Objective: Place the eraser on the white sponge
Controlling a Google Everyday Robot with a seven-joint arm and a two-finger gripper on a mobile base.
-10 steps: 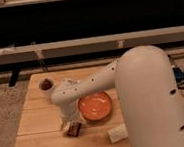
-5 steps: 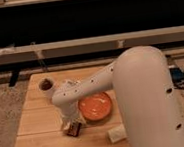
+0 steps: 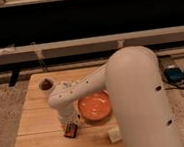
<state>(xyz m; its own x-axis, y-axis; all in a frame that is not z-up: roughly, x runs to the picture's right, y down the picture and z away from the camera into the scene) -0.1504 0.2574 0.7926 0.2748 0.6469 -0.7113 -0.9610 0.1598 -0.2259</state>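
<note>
My gripper hangs low over the eraser near the counter's front edge, beside the orange bowl. The white sponge lies apart at the front edge. Whether my jaws grip anything, I cannot tell.

The white arm extends from the lower right, its bulky upper link arching up and leftward. The forearm slopes down to a rounded wrist, beneath which the gripper points straight down.
</note>
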